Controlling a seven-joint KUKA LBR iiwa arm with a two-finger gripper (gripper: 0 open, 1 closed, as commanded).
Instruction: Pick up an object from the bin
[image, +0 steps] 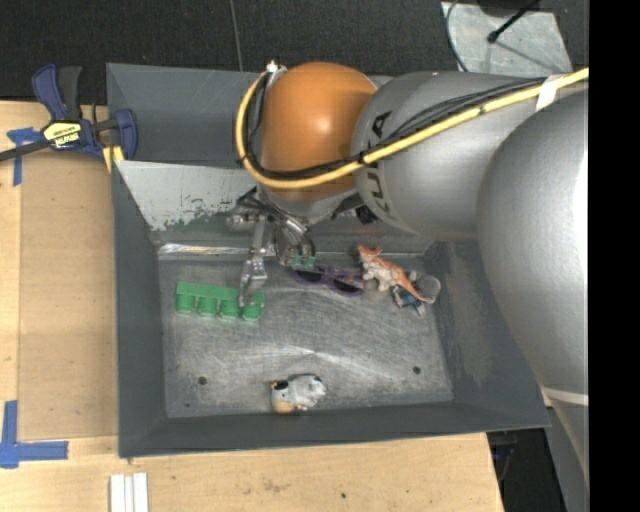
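Nearest the lens is the arm's (530, 230) broad silver body, reaching in from 3 o'clock, with its orange cover (315, 120) over the back of the bin (135, 330).

Below that cover the pincer (252, 290) hangs low over the bin floor, at the 3 o'clock end of a green piece (218, 302), a short row of joined lumps lying flat at about 9 o'clock from the floor's middle. The pincer's tip looks to be touching that end or just above it. Whether it is apart or together I cannot tell, and nothing is plainly clamped in it.

By my reading the step in hand is the approach, with the grasp not yet made. The next move calls for settling squarely astride the piece's narrow width, closing firmly, then lifting straight up. A grip taken only on the end lump could let the row swing or slip out.

Outward from there, a pair of purple sunglasses (338, 282) lies at 1 o'clock, an orange dinosaur toy (382, 268) just beside it at 2 o'clock, and a small white and brown toy (298, 393) sits alone at 6 o'clock, well apart from the rest.

Scratched bare metal makes up the floor, flat and hard, so the piece may skid if nudged. Room is good: open floor lies on the green piece's 6 o'clock side, and only the left wall at 9 o'clock and the sloped back wall at 12 o'clock are near.
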